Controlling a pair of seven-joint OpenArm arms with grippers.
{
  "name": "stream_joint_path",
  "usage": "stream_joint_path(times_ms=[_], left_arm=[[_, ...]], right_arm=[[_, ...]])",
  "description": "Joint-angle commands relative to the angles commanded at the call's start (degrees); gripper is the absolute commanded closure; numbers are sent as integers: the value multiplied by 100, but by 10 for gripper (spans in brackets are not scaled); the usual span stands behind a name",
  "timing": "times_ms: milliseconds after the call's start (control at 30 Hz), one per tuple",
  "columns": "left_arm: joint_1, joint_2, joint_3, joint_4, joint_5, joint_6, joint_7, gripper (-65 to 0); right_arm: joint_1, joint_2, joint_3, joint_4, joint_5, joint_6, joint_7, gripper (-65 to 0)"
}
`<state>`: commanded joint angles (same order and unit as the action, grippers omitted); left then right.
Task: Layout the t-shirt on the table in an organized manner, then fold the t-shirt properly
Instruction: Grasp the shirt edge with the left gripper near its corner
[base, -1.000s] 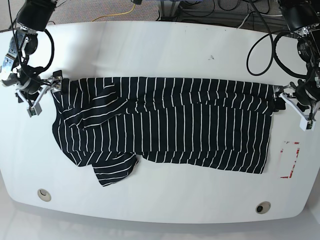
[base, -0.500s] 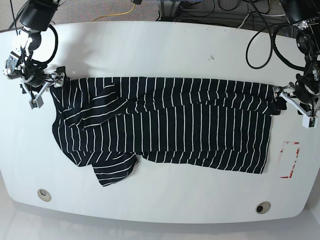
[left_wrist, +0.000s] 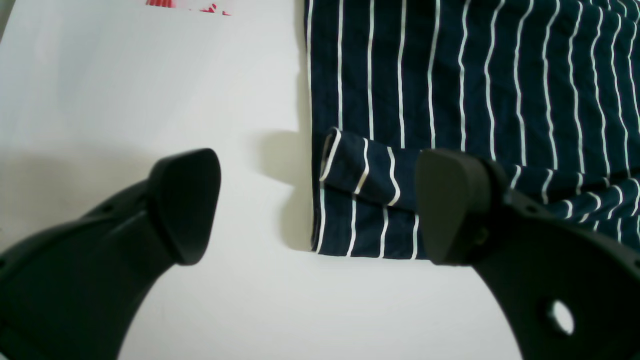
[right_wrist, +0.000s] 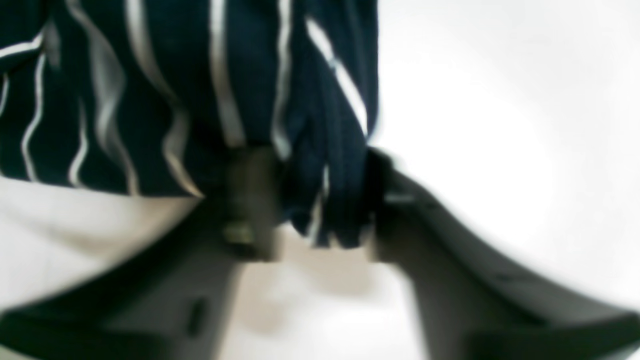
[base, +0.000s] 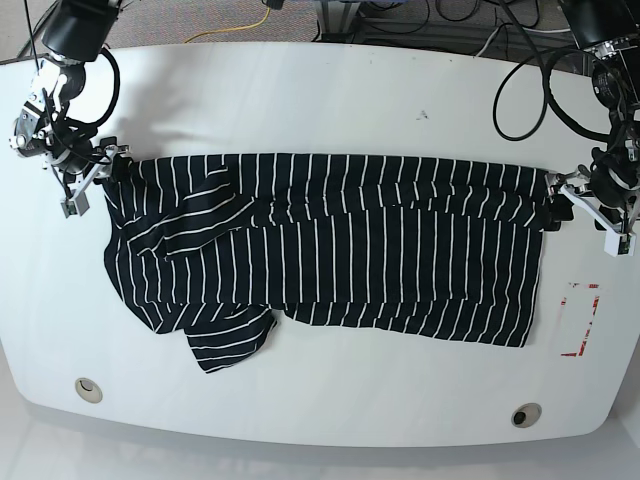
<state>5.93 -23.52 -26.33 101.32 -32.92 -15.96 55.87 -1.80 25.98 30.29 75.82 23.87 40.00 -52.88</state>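
The t-shirt (base: 330, 255), dark navy with thin white stripes, lies spread lengthwise across the white table (base: 320, 90), one sleeve sticking out at the front left. At the shirt's far-left corner my right gripper (base: 110, 162) is shut on a bunch of its fabric (right_wrist: 320, 165), seen blurred between the fingers (right_wrist: 250, 200) in the right wrist view. My left gripper (base: 557, 207) sits at the shirt's right end. In the left wrist view it (left_wrist: 320, 200) stands open above a small turned-over corner of the t-shirt (left_wrist: 360, 170), holding nothing.
A red rectangular marking (base: 582, 320) lies on the table just right of the shirt's hem, also at the top of the left wrist view (left_wrist: 185, 4). Two round holes (base: 88, 388) (base: 525, 414) sit along the front edge. Cables (base: 520, 90) trail at the back right.
The right arm has drawn back and inward, keeping hold of the shirt's left corner. The left arm has lifted slightly at the shirt's right end.
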Motion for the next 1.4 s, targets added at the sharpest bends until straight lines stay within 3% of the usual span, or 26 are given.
stream_joint_path(times_ms=[700, 1067, 1400], left_arm=[[255, 79, 607, -659, 62, 0, -26, -589], [62, 105, 774, -1134, 835, 0, -35, -587], [44, 97, 844, -1468, 879, 0, -299, -586]], right_arm=[[-18, -18, 0, 18, 0, 0, -9, -117], [-18, -18, 0, 26, 0, 0, -9, -119], [-18, -18, 0, 26, 0, 0, -18, -119]])
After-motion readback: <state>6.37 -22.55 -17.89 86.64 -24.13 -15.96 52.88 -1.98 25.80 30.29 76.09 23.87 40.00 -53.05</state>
